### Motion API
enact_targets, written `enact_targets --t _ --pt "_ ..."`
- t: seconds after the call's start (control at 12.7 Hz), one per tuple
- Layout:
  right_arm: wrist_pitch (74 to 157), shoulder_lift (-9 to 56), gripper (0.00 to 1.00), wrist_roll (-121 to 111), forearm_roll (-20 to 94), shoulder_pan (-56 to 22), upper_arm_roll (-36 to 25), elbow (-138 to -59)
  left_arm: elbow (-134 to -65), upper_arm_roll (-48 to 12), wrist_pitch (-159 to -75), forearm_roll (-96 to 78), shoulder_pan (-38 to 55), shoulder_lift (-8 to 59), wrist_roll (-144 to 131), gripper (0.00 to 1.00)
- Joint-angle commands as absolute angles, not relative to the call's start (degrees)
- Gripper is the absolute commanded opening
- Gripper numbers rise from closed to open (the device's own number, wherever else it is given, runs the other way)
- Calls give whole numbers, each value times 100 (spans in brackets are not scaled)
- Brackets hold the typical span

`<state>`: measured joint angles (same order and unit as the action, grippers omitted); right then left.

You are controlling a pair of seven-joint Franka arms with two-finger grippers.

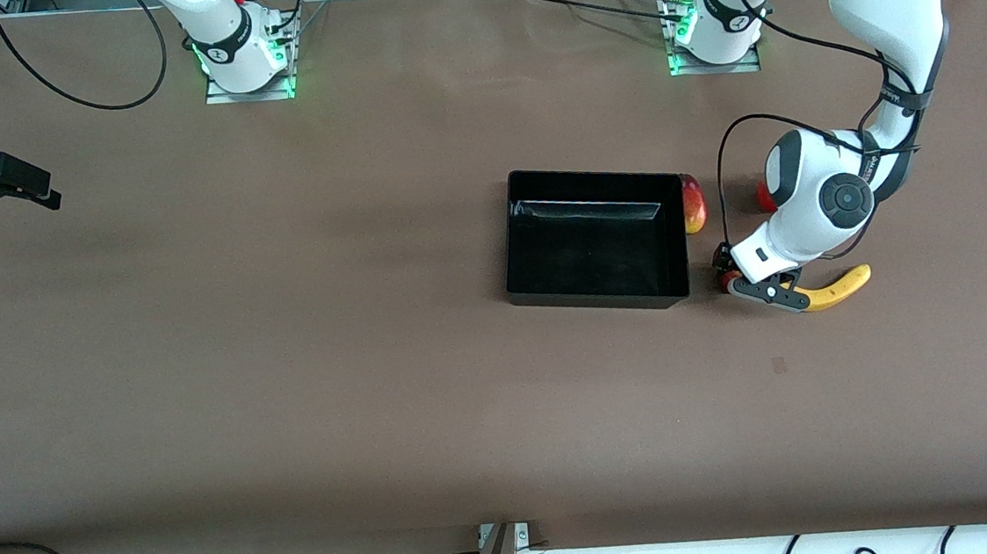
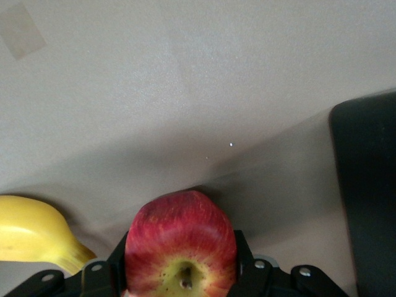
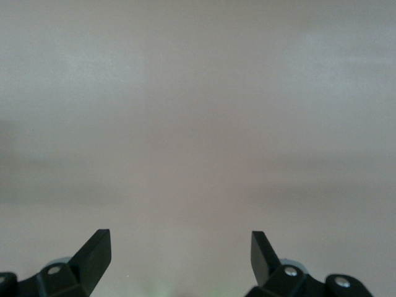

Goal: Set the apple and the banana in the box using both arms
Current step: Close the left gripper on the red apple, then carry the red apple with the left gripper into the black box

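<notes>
Red-and-yellow apple (image 2: 180, 244) sits on the table between the left gripper (image 1: 745, 285) fingers, pads closing on both flanks, not yet clamped on it; the banana (image 1: 838, 288) lies just beside it. Best lift straight up, keeping clear of the banana, then carry over the box (image 1: 593, 238). Right gripper (image 3: 179, 257) waits spread at its table end.

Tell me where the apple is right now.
The apple sits on the table between the left gripper's fingers, beside the banana, near the box's corner toward the left arm's end.
</notes>
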<state>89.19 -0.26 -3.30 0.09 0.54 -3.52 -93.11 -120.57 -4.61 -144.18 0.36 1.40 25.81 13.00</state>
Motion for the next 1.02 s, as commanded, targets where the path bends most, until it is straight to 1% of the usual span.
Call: enact_targets --t 0.0,0.24,0.47,0.63,0.71,0.95 --pt "8605 18 100 -290 -9 26 -439 -9167 -12015 -431 -14187 202 184 2138 1485 0" --pt "8578 18 100 -290 -9 26 -439 -9167 -11971 -439 -13520 132 526 1347 1433 0" --pt "8578 18 100 -290 -9 26 -439 -9167 -11962 -492 -12993 -86 1159 932 690 0" --pt "8569 18 100 -281 -9 26 -439 -9167 -11883 -571 -12850 -316 1676 914 -390 0" --pt "8578 18 100 -281 0 26 -431 -9167 -11848 -632 -12858 -316 1896 1018 -900 0" --pt "8578 18 100 -281 9 26 -431 -9167 -11656 -738 -13218 -343 2397 1589 -1632 0"
